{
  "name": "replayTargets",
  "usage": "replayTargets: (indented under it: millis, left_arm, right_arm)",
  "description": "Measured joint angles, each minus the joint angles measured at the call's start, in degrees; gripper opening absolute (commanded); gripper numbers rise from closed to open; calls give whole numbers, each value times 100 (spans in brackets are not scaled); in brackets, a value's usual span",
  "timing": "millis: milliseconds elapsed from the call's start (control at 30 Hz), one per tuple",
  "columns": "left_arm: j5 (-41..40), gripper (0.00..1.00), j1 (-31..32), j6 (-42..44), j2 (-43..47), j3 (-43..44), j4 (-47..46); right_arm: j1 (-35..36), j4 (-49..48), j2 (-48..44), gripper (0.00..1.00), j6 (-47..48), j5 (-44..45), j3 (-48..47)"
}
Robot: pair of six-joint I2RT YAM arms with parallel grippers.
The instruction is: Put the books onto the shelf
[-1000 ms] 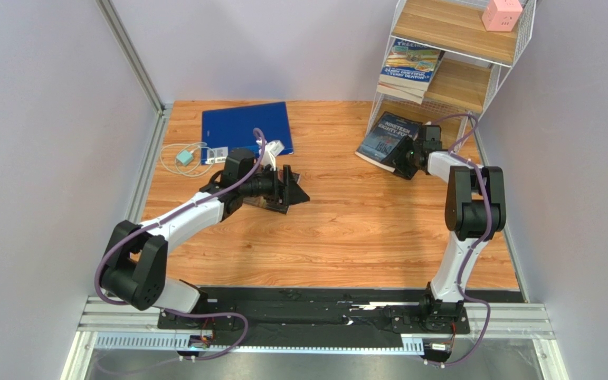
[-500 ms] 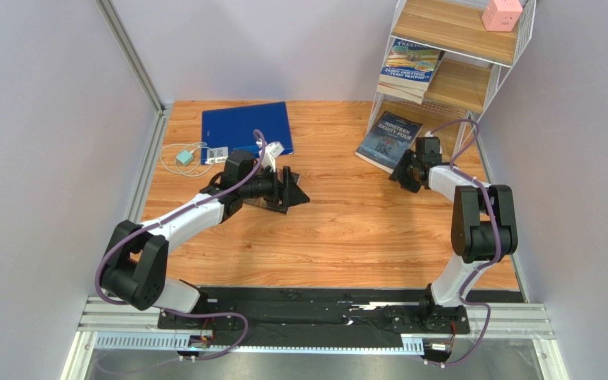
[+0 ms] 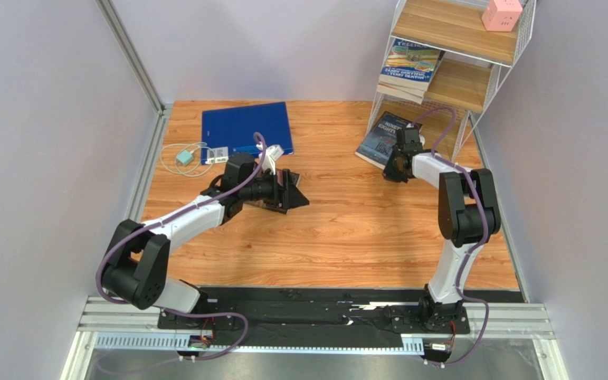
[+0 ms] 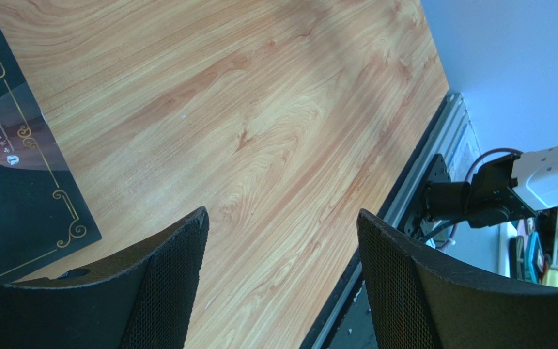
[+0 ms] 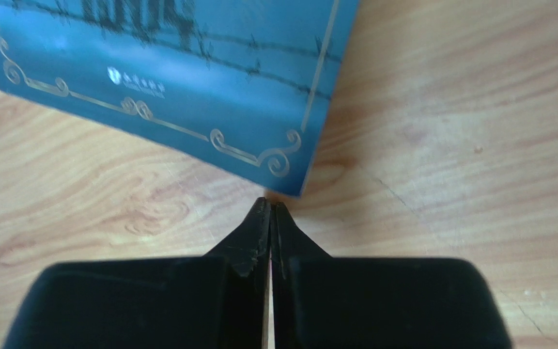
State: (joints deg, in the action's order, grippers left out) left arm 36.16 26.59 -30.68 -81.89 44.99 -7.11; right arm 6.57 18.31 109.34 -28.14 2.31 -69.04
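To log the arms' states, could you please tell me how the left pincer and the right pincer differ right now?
The left pincer stands wide open; the right pincer is shut, gripping nothing. The left pincer hovers beside the dark book; the right pincer's tips point at a corner of the navy book. Both are empty, the right one low over the wooden table.

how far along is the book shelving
Done: a stack of books sits on the shelf, middle board. In hand: nothing; the right end effector is shut, its tips at a corner of the navy book on the table. Remaining: that book and the dark book by the open left end effector.
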Motion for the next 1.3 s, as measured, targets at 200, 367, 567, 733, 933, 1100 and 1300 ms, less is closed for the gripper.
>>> replayTargets:
  millis: [200,367,567,733,933,1100,1300]
  left_arm:
    - [0,80,0,-4,0,-33,-2]
    - [-7,80,0,-2,0,-33,-2]
    - [-24,80,0,4,0,-33,4]
    - [-26,80,0,7,0,-33,4]
    - [-24,80,0,4,0,-33,4]
    - [-24,80,0,4,0,-33,2]
    - [-24,80,0,4,0,-35,2]
  right_arm:
    - [39,229,450,0,-107,59,-658]
    - [50,579,697,0,-251,61,-1104]
    - [52,1008,922,0,-367,151,-1547]
    - [24,1292,1008,0,-400,275,-1751]
    - [-17,1491,1029,0,-387,372,-1845]
    - [-55,1624,1032,0,-350,463,-1880]
    - [-66,1755,1038,0,-308,472,-1978]
